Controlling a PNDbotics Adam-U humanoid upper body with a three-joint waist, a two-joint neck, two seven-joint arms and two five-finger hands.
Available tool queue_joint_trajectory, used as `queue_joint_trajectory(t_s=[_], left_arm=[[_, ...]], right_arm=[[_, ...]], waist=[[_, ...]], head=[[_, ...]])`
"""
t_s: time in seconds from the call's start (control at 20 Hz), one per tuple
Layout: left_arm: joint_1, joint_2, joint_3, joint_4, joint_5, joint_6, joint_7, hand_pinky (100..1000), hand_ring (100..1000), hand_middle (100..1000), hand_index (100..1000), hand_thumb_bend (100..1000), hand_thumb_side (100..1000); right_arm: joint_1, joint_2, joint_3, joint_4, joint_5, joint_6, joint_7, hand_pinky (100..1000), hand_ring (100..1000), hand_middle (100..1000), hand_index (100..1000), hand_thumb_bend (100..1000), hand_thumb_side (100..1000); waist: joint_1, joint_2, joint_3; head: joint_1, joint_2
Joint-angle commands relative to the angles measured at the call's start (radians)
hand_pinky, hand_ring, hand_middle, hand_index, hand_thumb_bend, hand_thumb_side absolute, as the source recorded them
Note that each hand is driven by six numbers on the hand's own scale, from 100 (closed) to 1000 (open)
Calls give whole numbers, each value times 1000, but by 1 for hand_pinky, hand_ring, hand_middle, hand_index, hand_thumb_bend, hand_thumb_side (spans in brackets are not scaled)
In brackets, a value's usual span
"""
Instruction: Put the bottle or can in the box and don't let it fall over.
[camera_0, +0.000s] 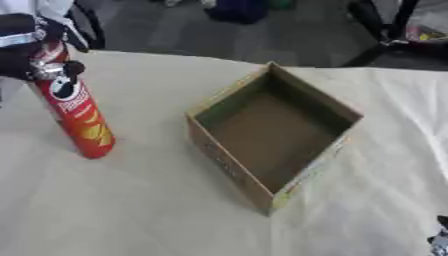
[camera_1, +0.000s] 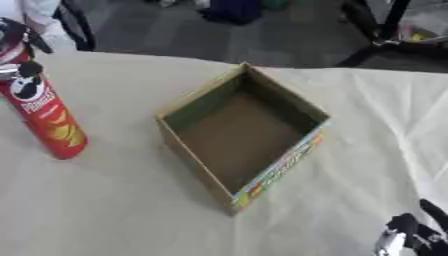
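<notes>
While your left hand (camera_0: 26, 50) grips the red can (camera_0: 79, 112) near its top, lift it straight. Lower it upright into the empty box (camera_0: 229, 165).

The left robot hand (camera_0: 26, 52) comes in at the upper left corner, black with silver joints, its fingers curled round the top of the red can (camera_0: 77, 112), which stands a little tilted. A dark fingertip with a silver joint wraps across the can's front (the palm itself is mostly hidden). The right robot hand (camera_1: 411, 237) shows only at the lower right corner, black and silver fingers pointing up, relaxed and touching nothing.
</notes>
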Motion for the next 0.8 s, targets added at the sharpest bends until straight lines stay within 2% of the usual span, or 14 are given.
queue_joint_trajectory(t_s=[0.05,0.25,0.35,0.5,0.8], left_arm=[[17,-1,-30,32,-37,-331,-324,426,649,718,801,361,807],[13,0,-26,40,-48,-333,-324,415,638,675,764,392,549],[12,-1,-24,39,-49,-329,-324,407,630,641,740,392,463],[12,-1,-21,37,-44,-319,-324,403,633,594,688,376,385],[9,1,-17,29,-33,-300,-324,404,633,578,672,359,297]], right_arm=[[-3,1,-2,-12,-3,-5,-3,370,572,742,951,100,631],[-4,1,-2,-12,-3,-5,-3,370,572,741,951,100,634],[-5,1,-2,-12,-4,-5,-3,370,571,741,951,100,634],[-6,1,-3,-12,-5,-5,-3,370,571,741,951,100,635],[-6,-1,-3,-12,-6,-10,-3,372,571,741,951,100,636]], waist=[[-2,0,-2],[-1,1,-2],[-1,2,-3],[0,2,-3],[1,2,-2]], head=[[3,-8],[2,-6],[2,-5],[1,-6],[1,-5]])
